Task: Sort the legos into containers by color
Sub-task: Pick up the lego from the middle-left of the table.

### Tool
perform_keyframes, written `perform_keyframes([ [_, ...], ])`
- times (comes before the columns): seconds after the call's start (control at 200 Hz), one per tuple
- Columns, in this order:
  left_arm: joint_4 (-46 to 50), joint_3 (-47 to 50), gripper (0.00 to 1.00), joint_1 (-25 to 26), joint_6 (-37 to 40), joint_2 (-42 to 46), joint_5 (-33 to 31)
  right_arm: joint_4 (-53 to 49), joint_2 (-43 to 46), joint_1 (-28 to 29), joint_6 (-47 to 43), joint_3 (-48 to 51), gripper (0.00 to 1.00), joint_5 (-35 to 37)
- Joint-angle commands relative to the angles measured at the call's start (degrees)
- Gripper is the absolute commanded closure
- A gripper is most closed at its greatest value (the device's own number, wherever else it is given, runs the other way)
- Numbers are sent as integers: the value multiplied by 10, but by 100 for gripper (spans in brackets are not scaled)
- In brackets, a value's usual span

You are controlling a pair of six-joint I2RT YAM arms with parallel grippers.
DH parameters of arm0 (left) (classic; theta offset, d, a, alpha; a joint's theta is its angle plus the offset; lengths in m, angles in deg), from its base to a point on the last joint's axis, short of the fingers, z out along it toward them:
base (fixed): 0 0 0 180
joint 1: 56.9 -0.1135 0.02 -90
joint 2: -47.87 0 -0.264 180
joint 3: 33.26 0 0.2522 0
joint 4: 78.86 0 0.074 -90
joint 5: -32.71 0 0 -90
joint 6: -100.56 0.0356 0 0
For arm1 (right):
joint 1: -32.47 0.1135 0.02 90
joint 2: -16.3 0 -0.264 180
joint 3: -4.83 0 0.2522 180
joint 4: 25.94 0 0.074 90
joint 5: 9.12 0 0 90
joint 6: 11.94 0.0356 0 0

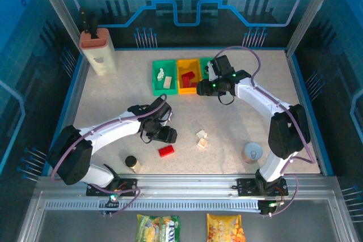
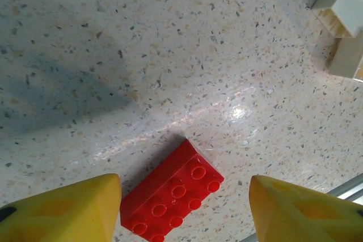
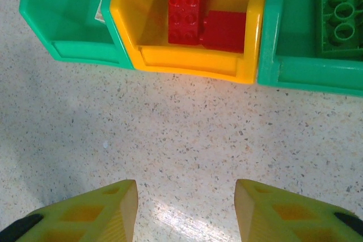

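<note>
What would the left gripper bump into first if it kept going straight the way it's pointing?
Probably the red lego, which lies between the open jaws of the left gripper. The table sits right under it, though depth is hard to judge.

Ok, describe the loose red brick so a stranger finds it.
On the table, go to the left claw, open near the front. The red brick lies between its fingers. Its loose neighbours are cream, and the other red ones sit in the yellow bin.
</note>
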Motion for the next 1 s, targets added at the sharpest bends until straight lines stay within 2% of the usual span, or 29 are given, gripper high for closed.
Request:
perform_keyframes([
  [0.0,-13,22,37,8,-17,-9,10,-4,21,-6,-3,10,50,-13],
  [0.33,-28,57,37,28,-39,-9,18,-1,29,-7,-3,26,50,-26],
  [0.755,-6,58,37,108,-79,-19,-13,-4,51,-6,-3,47,50,-27],
  [0.865,1,55,38,132,-97,-27,-32,-9,53,-6,-4,46,50,-25],
  [0.995,38,27,41,163,-115,-53,-90,-11,53,-6,-2,44,50,-26],
])
